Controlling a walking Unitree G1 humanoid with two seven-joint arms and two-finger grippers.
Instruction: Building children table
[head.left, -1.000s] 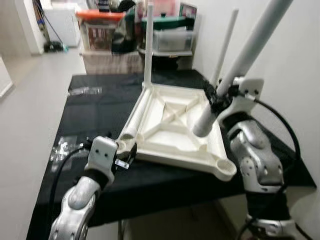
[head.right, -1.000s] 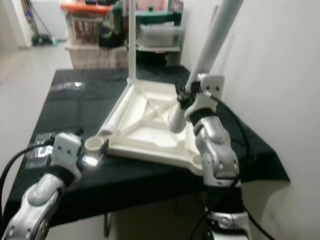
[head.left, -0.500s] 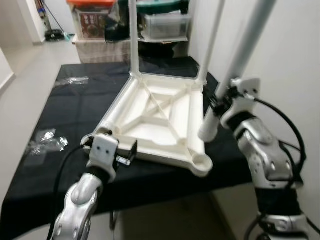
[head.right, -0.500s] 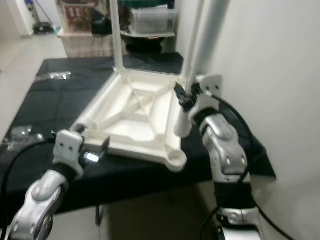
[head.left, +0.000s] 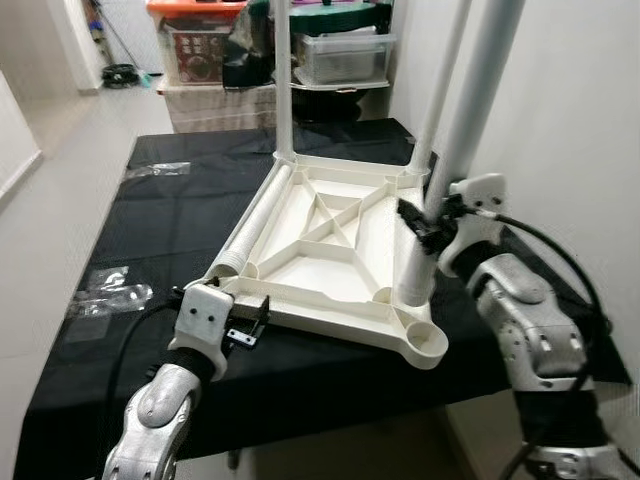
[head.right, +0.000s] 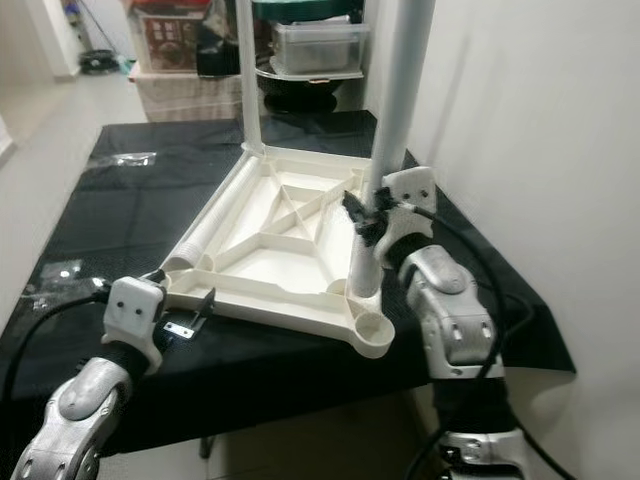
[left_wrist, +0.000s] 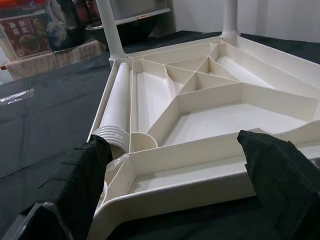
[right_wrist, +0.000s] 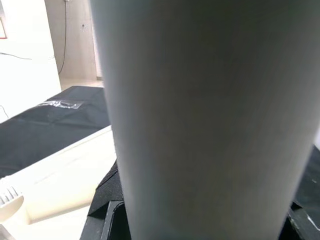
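A white tabletop (head.left: 330, 270) lies upside down on the black-covered table (head.left: 180, 230). Two white legs (head.left: 283, 80) (head.left: 447, 70) stand upright in its far corners. A third leg (head.left: 258, 225) lies loose along its left side. My right gripper (head.left: 425, 225) is shut on a fourth leg (head.left: 470, 110), held almost upright, its lower end just behind the open near-right corner socket (head.left: 428, 343). This leg (right_wrist: 200, 115) is very close in the right wrist view. My left gripper (left_wrist: 170, 170) is open at the tabletop's front-left corner, its fingers (left_wrist: 80, 170) spread wide before the rim.
Clear plastic bags (head.left: 110, 292) (head.left: 160, 170) lie on the cloth at the left. Storage boxes (head.left: 200, 50) and shelves stand behind the table. A white wall (head.left: 580, 120) runs close along the right side. Open floor lies to the left.
The camera has shifted. The held leg has swung from tilted to nearly upright, and its lower end has come in over the tabletop's near-right corner. The left gripper stays at the front-left corner.
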